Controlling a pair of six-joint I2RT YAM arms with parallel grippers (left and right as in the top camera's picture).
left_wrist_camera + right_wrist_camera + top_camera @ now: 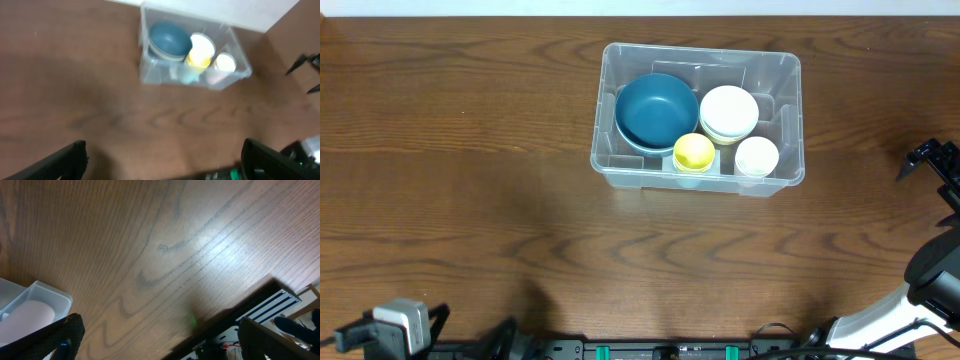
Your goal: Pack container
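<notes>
Soft light, left wrist view blurring
Glare is shining on the brown wood-grain table [220, 245] in the right wrist view

I see a dark brown wooden table [470, 150] filling nearly every view, its heavy grain running left to right. Beyond its far edge shows a pale strip [640, 6] — wall or floor, I cannot tell. In the right wrist view a soft glare [225, 250] lies on the wood.
</notes>
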